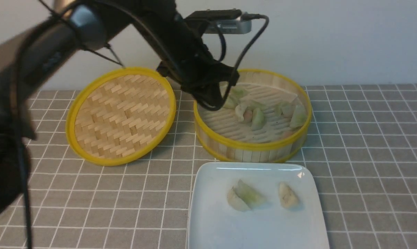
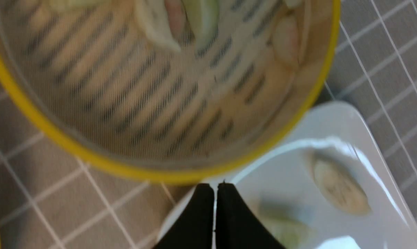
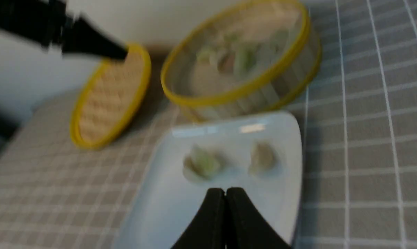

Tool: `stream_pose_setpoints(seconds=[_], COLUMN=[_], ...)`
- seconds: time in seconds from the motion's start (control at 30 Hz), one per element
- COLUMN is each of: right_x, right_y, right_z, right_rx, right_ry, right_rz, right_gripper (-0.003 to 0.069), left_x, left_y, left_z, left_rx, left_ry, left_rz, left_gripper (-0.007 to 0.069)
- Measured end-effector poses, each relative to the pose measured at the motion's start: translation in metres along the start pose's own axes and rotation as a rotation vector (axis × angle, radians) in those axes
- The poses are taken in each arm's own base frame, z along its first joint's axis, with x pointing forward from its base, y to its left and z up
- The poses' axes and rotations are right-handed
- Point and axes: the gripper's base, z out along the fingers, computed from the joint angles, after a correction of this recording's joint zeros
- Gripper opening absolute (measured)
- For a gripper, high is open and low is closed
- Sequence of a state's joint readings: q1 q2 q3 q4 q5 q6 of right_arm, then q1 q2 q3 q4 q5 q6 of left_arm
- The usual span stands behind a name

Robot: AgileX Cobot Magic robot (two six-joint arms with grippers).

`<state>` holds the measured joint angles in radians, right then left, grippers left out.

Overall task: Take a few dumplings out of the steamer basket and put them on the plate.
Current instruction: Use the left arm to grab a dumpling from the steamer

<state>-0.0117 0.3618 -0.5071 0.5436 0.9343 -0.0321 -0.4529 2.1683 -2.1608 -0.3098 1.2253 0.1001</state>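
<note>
Dumplings (image 1: 260, 114) are split between two places in the front view. Several lie on the slatted floor of the steamer basket (image 1: 253, 147), and three rest on the white plate (image 1: 229, 228) just in front of it: two touching each other, one apart. The basket's woven lid (image 1: 122, 116) sits to its left on the checked tabletop (image 1: 367, 155). The left arm reaches over the basket's left rim, but its own wrist and cables hide the fingertips here. The right arm is all but out of frame.

In the left wrist view the left pincer (image 2: 214, 186) is pressed shut with nothing between its tips. It hangs above the spot where the basket's yellow rim meets the plate's corner. Motion blur softens everything, and the basket's dumplings are cut off at the frame edge.

In the right wrist view the right pincer (image 3: 225, 190) is likewise closed and empty above the plate's near part. That picture is too soft to count the dumplings.

I judge this to be the pause between transfers, with another pick up next. That calls for spreading the left jaws, centring over one dumpling clear of its neighbours, and lowering gently, since the skins look soft.
</note>
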Motion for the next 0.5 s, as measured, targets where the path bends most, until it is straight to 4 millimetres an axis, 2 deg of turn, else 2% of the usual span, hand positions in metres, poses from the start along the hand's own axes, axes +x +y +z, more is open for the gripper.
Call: stream_pose_setpoints(seconds=[0.03,0.07,0.1,0.13,0.17,0.27,0.33,0.5], right_x=[-0.007,-0.017,-0.019,-0.034,-0.050,-0.072,-0.078,-0.077], right_y=[0.002,0.005,0.005,0.005,0.006,0.005,0.006,0.005], right_z=[0.001,-0.001,-0.001,-0.001,0.002,0.004,0.006,0.007], right_rx=[0.032,0.060,0.077,0.135,0.179,0.243,0.252,0.253], right_ry=[0.111,0.174,0.190,0.277,0.299,0.306,0.308,0.326], right_rz=[-0.024,-0.055,-0.067,-0.102,-0.130,-0.172,-0.178,-0.175], right_gripper=[-0.0014,-0.0014,-0.0014,-0.0014,-0.0014,-0.0014,-0.0014,-0.0014], left_x=[-0.008,-0.013,-0.014,-0.022,-0.028,-0.036,-0.038,-0.035], left_y=[-0.002,-0.003,-0.003,-0.005,-0.007,-0.007,-0.004,0.006], left_z=[0.010,0.018,0.020,0.033,0.039,0.056,0.064,0.082], left_rx=[-0.012,-0.020,-0.022,-0.030,-0.041,-0.057,-0.078,-0.120], left_ry=[-0.013,-0.022,-0.024,-0.042,-0.068,-0.097,-0.106,-0.076], left_rz=[0.006,0.011,0.013,0.023,0.039,0.063,0.073,0.081], left_gripper=[-0.0005,-0.0005,-0.0005,-0.0005,-0.0005,-0.0005,-0.0005,-0.0003])
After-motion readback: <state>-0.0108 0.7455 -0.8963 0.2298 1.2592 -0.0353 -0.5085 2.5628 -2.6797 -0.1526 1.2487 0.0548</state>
